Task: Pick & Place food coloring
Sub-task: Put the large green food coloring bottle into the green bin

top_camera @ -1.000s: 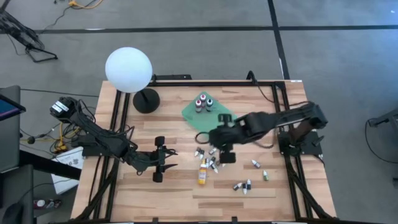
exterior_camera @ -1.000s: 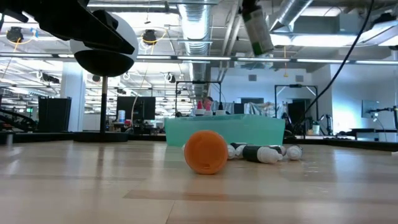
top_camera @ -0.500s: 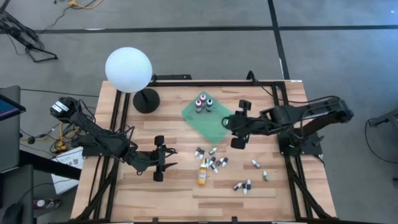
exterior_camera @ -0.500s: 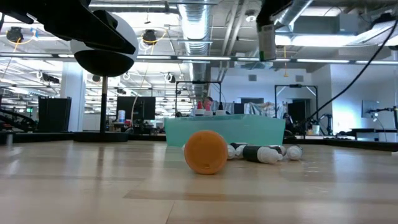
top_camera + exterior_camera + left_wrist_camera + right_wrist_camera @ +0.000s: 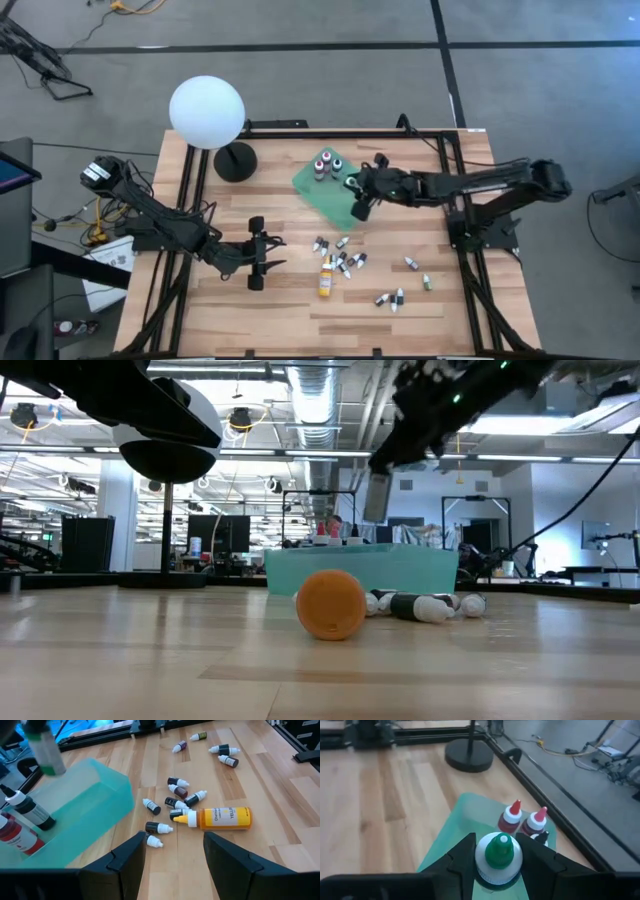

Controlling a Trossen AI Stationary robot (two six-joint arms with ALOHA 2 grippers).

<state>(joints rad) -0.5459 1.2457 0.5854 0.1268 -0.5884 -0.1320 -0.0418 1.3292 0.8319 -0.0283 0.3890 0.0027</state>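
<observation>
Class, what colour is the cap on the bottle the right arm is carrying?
Green, on the bottle; clearest in the right wrist view.

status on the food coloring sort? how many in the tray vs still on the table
Done: three bottles stand upright in the green tray. In hand: the right gripper holds a green-capped bottle above the tray, not yet released. Left: roughly a dozen small bottles plus the large yellow bottle lie loose on the table. The left gripper waits open beside the pile.
</observation>
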